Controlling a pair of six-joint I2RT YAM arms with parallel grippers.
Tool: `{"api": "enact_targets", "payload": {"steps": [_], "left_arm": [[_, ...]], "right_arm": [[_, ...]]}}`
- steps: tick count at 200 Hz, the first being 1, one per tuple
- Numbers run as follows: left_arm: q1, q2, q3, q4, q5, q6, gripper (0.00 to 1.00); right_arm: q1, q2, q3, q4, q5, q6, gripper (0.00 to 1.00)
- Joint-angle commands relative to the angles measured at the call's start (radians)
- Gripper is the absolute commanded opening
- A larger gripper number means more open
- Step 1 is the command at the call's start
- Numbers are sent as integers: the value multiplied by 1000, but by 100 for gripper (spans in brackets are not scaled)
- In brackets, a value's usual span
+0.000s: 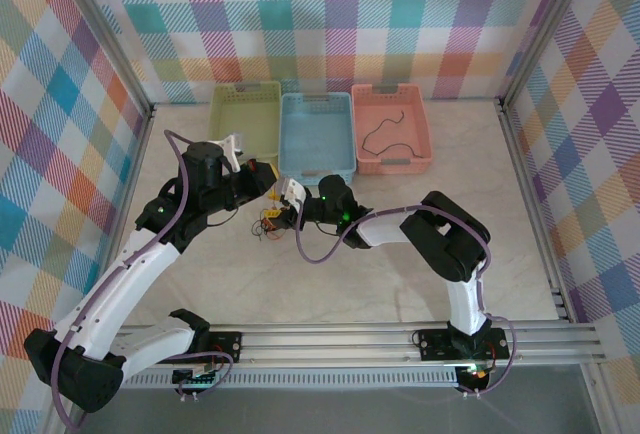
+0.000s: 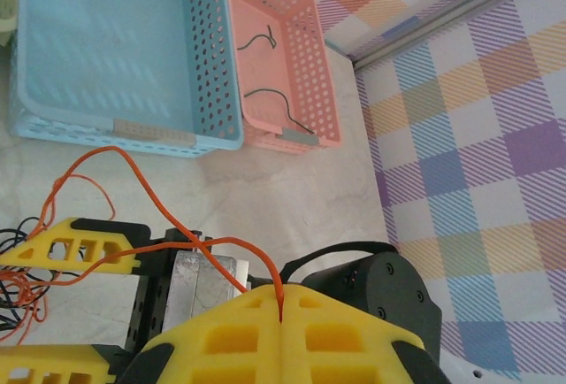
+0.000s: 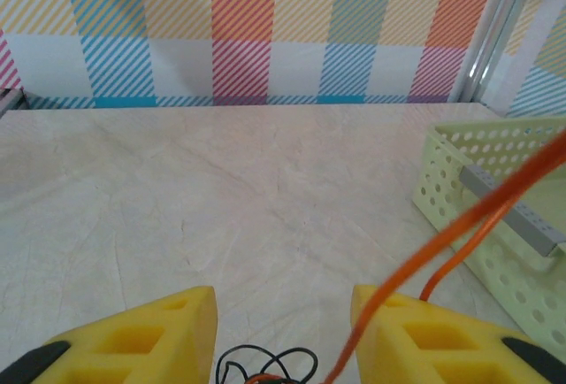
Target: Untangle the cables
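Observation:
The cables hang in a small tangle (image 1: 267,226) of orange and black wire above the table between the two grippers. My left gripper (image 2: 281,290) is shut on an orange cable (image 2: 133,172), which loops away to the left toward that tangle. From above, the left gripper (image 1: 266,170) sits just above the tangle. My right gripper (image 3: 283,322) is open and well above the table, with black cable loops (image 3: 265,362) between its fingers. The orange cable (image 3: 460,225) runs slack across its right finger. The right gripper (image 1: 273,216) is at the tangle's upper edge.
Three baskets stand in a row at the back: green (image 1: 245,114), blue (image 1: 316,172) and pink (image 1: 391,164). The pink one holds a dark cable (image 1: 385,126), and that same dark cable (image 2: 274,105) shows in the left wrist view. Plaid walls enclose the table.

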State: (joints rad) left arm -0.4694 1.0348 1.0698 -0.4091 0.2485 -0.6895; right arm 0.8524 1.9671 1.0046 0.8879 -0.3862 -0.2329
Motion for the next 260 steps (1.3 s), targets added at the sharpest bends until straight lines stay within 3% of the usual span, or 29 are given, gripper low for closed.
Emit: {"api": "enact_targets", "payload": {"steps": [1,46,107,177,260], "left_arm": [[-16,6,-11,58,43,-27,0],[-31,30,26,78,73,-47,0],[-31,74,272,-22,98,-21,0],[-29,91,615,-230,3,88,0],[-20,96,747,-307,-86,171,0]], "right_arm": [[7,14,25,-12,-46,2,44],[7,37,58,-56,-61,11,40],[7,30,60,-116,-48,-20,32],[7,7,38,-149,-20,-44,30],[7,13,58,-197,22,-53,30]]}}
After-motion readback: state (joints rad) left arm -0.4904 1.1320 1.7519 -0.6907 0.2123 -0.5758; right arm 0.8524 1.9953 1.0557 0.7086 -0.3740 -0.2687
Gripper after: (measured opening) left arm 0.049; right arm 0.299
